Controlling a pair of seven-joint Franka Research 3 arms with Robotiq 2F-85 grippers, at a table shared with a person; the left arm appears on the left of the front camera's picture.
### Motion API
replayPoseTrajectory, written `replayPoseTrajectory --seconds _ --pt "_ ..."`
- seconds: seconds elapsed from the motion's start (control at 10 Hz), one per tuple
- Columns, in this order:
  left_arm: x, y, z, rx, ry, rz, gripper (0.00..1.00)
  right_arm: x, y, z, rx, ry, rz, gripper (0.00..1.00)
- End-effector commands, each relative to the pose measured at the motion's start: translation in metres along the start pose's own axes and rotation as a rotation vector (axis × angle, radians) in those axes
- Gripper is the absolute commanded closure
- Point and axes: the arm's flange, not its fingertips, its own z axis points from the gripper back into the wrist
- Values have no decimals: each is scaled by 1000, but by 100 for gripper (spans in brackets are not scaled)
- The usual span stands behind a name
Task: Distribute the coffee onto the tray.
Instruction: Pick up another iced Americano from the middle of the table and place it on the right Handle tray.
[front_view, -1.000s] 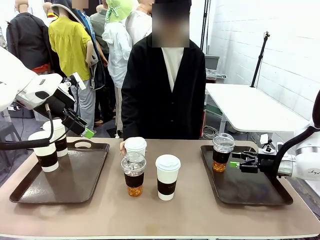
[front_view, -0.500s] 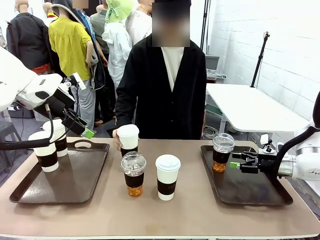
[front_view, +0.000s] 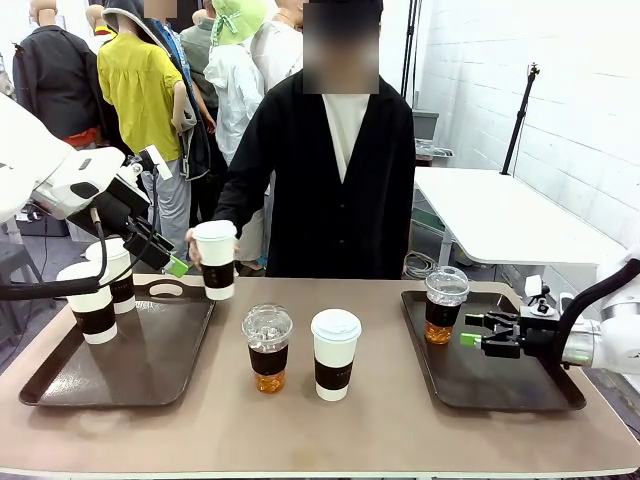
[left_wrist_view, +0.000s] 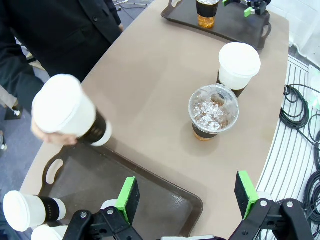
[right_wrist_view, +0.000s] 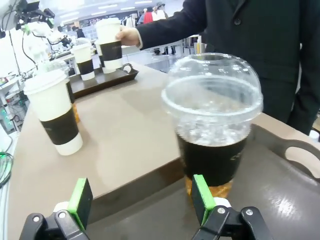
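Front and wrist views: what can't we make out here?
- Rear paper cup on the left tray: front view, partly hidden by the front cup.
- Held cup: front view, its base overlaps the tray's far rim, so I cannot tell whether it touches the rim or is clear of it.
- Dome cup on the right tray: right wrist view, close and blurred; band print unreadable.

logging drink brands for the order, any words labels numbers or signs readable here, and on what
No readable text in any view.
Middle paper cup: faint mark on its dark band, too small to read.
Clear cup on the right tray: faint mark on its dark band, too blurred to read.
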Motion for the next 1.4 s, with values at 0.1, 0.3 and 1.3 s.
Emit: replayPoseTrajectory --seconds 0.1,0.3,1.3 --pt "-1 2 1 -10 -4 -6 0 8 31 -3 61 39 5 0" --pt "-1 2 1 -10 -4 -6 0 9 45 -17 111 50 15 0" --pt "-1 2 1 -10 -4 -6 0 -9 43 -68 339 6 121 0"
